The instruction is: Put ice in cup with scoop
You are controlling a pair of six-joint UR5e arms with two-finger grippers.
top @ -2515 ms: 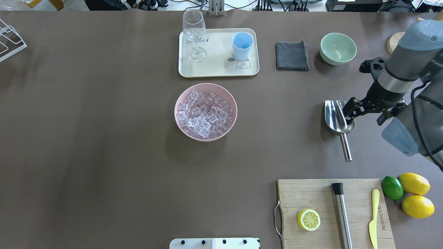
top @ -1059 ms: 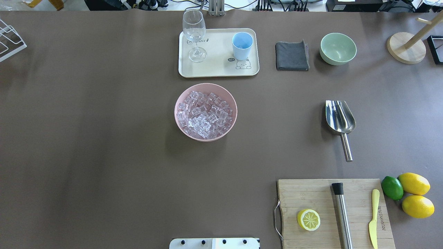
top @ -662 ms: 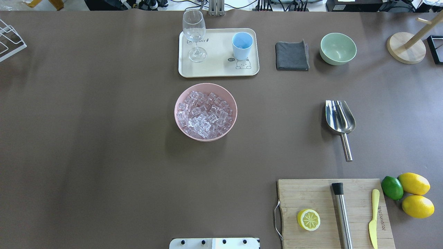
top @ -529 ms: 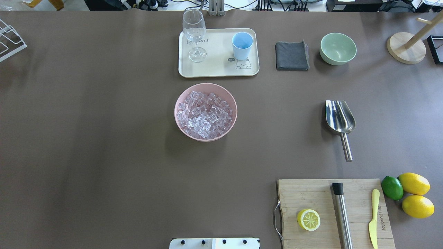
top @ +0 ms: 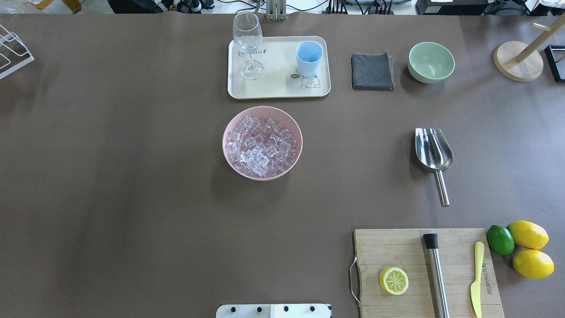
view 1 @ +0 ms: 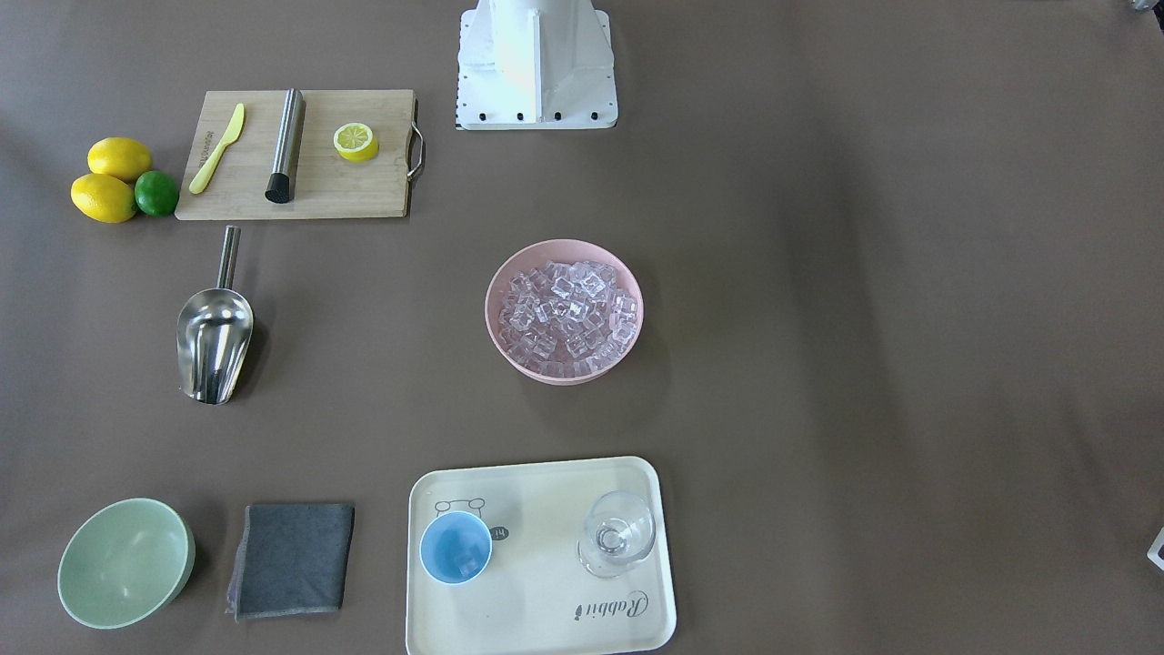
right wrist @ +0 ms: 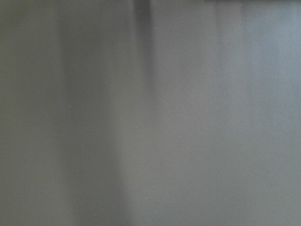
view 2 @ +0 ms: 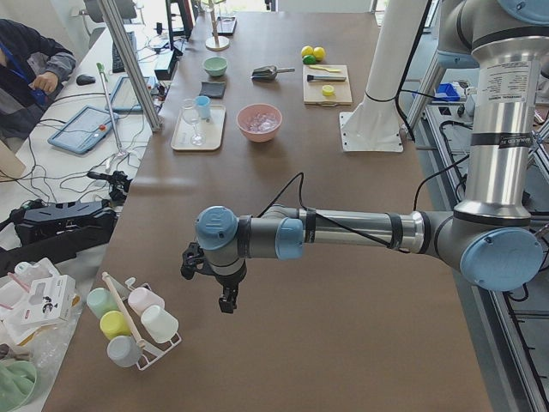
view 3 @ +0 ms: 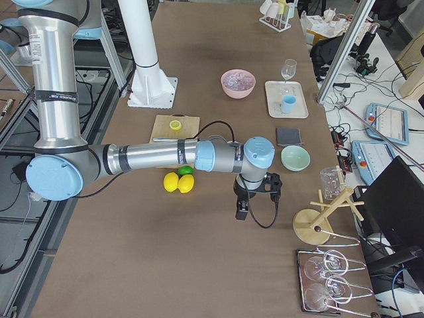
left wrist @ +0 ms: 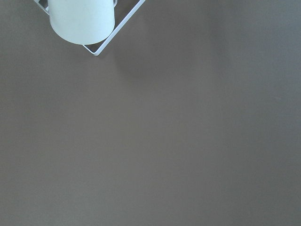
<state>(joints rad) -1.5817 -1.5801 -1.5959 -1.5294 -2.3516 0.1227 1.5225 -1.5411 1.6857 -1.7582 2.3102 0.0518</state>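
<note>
The ice [top: 261,145] is heaped in a pink bowl [top: 229,132] at the table's middle. The light-blue cup [top: 308,58] stands upright on a cream tray [top: 278,86] behind the bowl. The steel scoop [top: 433,152] lies alone on the table at the right, handle toward the robot; it also shows in the front view [view 1: 214,341]. My left gripper [view 2: 225,300] hangs over the table's left end, far from all of these. My right gripper [view 3: 242,212] hangs over the right end. Both look open.
A wine glass [top: 247,42] shares the tray. A grey cloth [top: 372,71] and pale green bowl [top: 431,62] lie behind the scoop. A cutting board [top: 397,247] carries a lemon half, steel cylinder and knife; lemons and a lime [top: 500,240] lie beside it. A mug rack [view 2: 137,330] stands near my left gripper.
The right arm, which was beside the scoop 2.5 s ago, has drawn out of the overhead view to the right. The scoop stays where it lay. Nothing else moved.
</note>
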